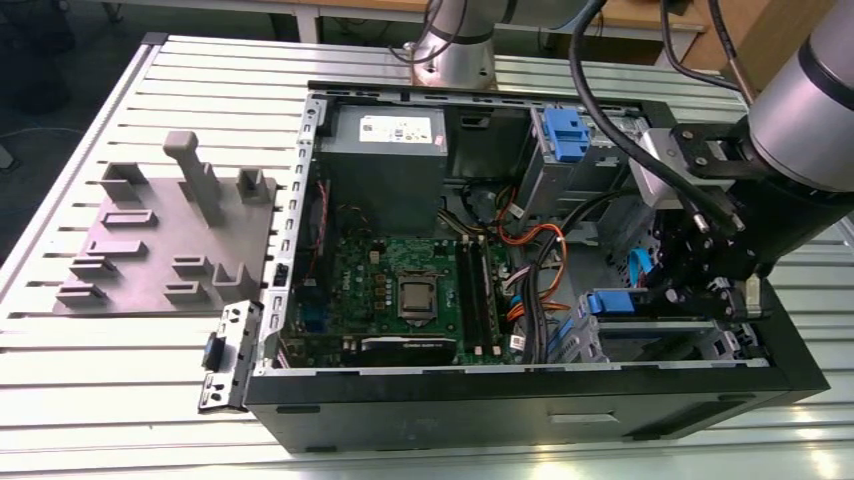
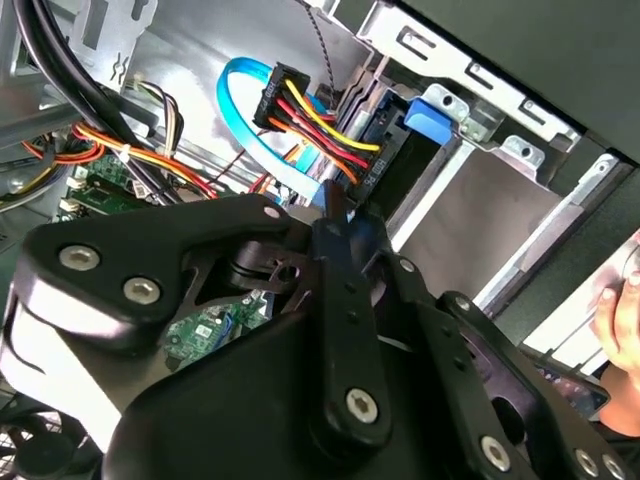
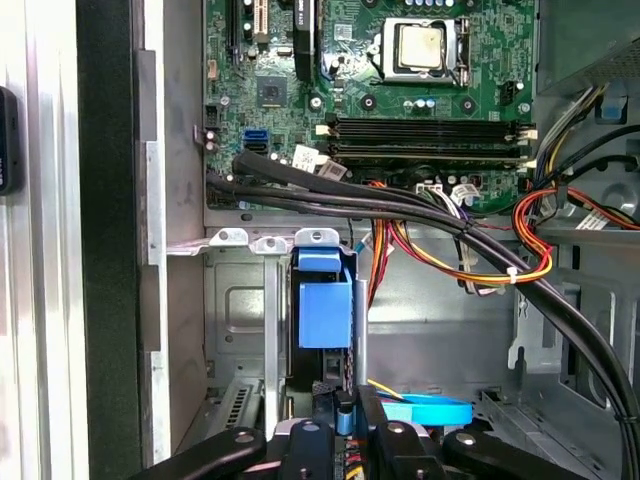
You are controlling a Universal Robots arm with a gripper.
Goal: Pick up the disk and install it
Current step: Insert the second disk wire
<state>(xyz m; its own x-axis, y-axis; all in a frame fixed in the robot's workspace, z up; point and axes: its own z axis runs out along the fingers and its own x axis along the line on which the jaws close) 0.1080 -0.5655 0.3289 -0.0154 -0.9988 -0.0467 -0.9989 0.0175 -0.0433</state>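
The disk stands on edge in the drive bay at the case's front corner, its blue carrier bracket facing up. My gripper is down inside the case at the disk's rear end, its black fingers slightly open at a blue sliver of the bracket. In the second wrist view that blue edge pokes out between the fingertips of the gripper. In the exterior view the gripper sits at the bay's right side.
Black cables and a red-yellow wire bundle cross near the bay, with a blue flat cable beside the fingers. The motherboard, grey power supply and another blue clip lie farther in. A person's hand shows outside the case.
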